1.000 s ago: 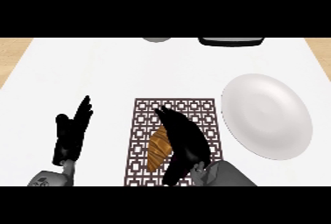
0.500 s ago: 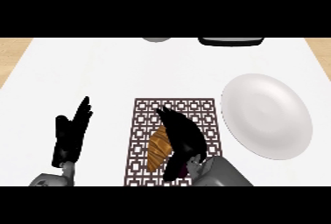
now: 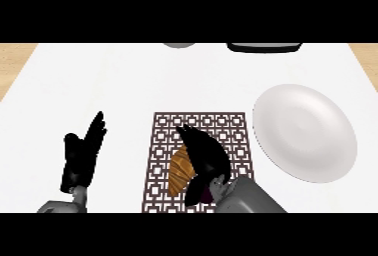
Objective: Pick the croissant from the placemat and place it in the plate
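A golden-brown croissant (image 3: 178, 172) lies lengthwise on the brown lattice placemat (image 3: 166, 131) in the lower middle of the head view. My right hand (image 3: 203, 156) lies over the croissant's right side, fingers pointing up and left and beginning to bend around it; part of the croissant is hidden under the hand. The white plate (image 3: 304, 131) sits right of the placemat with nothing on it. My left hand (image 3: 81, 152) rests open at the lower left, fingers up, well left of the placemat.
A dark tray-like object (image 3: 264, 47) and a grey round object (image 3: 178, 44) show at the counter's far edge. The white counter ends in wooden strips at both far corners.
The right hand has drawn slightly down and closer over the croissant, its fingers bending a little more. The croissant, plate and left hand have not moved.
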### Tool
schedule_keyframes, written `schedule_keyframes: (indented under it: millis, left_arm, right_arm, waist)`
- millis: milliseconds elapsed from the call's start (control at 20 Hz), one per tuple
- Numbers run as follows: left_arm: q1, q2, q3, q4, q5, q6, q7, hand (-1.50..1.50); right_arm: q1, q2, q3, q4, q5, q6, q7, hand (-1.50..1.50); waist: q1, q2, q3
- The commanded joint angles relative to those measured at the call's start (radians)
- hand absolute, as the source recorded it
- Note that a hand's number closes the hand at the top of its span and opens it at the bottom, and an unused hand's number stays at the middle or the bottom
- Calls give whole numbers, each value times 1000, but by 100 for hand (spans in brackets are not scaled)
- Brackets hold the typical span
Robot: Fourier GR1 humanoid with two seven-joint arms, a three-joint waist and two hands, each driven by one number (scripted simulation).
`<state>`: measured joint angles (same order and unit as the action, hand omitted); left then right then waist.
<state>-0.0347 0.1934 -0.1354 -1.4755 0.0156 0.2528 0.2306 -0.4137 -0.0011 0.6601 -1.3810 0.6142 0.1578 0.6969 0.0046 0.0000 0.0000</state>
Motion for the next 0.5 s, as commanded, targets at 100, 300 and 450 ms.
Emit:
schedule_keyframes:
  millis: [100,300,450]
  left_arm:
    - [-32,-27,40,82,-37,-22,-47,0]
    - [2,-21,61,88,-32,-61,-89,0]
    - [-21,-32,59,51,-23,-63,-37,0]
  right_arm:
    - [-63,1,-5,76,-43,-37,-10,-150]
    - [-22,1,-14,144,-12,-30,-91,-150]
    - [-96,1,35,232,4,-66,-114,150]
  waist:
    - [0,1,0]
    - [-1,0,0]
    - [5,1,0]
